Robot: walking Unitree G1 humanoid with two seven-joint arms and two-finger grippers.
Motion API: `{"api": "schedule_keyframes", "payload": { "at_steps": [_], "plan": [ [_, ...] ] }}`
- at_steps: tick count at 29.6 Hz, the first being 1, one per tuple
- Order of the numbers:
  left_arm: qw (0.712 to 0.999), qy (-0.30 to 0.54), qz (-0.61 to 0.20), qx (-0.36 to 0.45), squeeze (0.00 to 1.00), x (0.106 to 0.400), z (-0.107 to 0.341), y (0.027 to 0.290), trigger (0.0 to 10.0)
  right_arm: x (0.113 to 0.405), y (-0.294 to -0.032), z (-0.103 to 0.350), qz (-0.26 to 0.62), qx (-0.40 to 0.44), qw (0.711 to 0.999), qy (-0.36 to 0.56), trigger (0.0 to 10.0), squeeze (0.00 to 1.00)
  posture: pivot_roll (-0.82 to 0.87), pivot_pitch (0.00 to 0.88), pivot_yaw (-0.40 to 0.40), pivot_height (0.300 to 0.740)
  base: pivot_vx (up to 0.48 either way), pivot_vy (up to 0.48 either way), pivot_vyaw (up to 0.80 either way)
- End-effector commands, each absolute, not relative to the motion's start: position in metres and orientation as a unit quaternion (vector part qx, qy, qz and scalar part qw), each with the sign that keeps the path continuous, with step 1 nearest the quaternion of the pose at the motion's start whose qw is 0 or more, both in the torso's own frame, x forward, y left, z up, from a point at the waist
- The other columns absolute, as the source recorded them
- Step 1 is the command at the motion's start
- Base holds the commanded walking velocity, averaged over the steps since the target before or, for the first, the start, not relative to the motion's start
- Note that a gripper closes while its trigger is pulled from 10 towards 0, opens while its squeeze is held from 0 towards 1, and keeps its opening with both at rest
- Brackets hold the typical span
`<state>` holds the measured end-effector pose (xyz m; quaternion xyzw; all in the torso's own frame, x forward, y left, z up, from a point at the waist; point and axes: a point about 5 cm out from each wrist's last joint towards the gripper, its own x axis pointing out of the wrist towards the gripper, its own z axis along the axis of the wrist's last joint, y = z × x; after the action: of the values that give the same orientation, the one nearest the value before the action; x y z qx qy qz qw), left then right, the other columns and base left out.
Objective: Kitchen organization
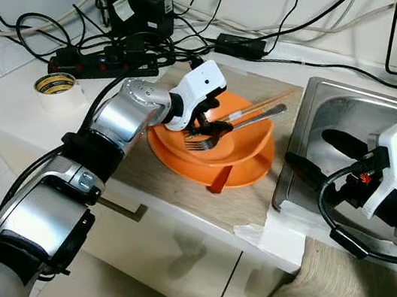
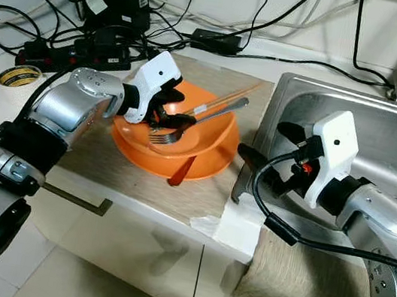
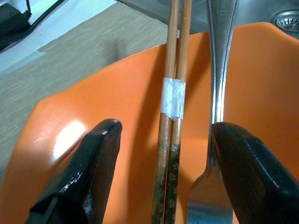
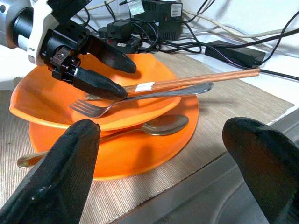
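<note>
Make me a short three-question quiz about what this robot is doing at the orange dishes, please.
1. True or false: the left claw is open, its fingers either side of the taped chopsticks and the fork.
2. Where does the spoon lie? A) in the sink B) on the orange plate, under the orange bowl C) on the cloth mat
3. Which claw hangs open at the sink's edge?

Key: 1 true; 2 B; 3 the right claw.

no legible text, labels too blurred
</note>
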<state>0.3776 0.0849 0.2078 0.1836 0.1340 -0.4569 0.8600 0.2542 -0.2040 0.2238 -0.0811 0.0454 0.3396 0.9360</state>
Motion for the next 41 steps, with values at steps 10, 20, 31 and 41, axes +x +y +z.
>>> {"api": "schedule_keyframes", "payload": {
  "at_steps": [10, 20, 31, 41],
  "plan": [
    [0.853, 0.154, -0.446, 0.223, 0.16, 0.3793, 0.1987, 0.0919, 4.6, 0.2570, -0.1990, 0.2220, 0.348, -0.079, 0.933, 0.043, 10.0, 0.00, -0.07, 0.000, 0.099, 0.740, 0.000, 0.000, 0.00],
    [0.840, 0.151, -0.457, 0.250, 0.00, 0.3770, 0.1933, 0.0917, 0.0, 0.2575, -0.1977, 0.2225, 0.349, -0.080, 0.933, 0.039, 10.0, 0.00, -0.07, 0.000, 0.096, 0.740, 0.000, 0.000, 0.00],
    [0.831, 0.149, -0.470, 0.259, 0.00, 0.3753, 0.1897, 0.0909, 0.0, 0.2586, -0.1983, 0.2234, 0.350, -0.082, 0.932, 0.040, 10.0, 0.00, -0.08, 0.000, 0.089, 0.740, 0.000, 0.000, 0.00],
    [0.843, 0.142, -0.465, 0.232, 0.00, 0.3783, 0.1942, 0.0916, 0.0, 0.2601, -0.1978, 0.2230, 0.348, -0.082, 0.933, 0.038, 10.0, 0.00, -0.07, 0.000, 0.087, 0.740, 0.000, 0.000, 0.00]
  ]
}}
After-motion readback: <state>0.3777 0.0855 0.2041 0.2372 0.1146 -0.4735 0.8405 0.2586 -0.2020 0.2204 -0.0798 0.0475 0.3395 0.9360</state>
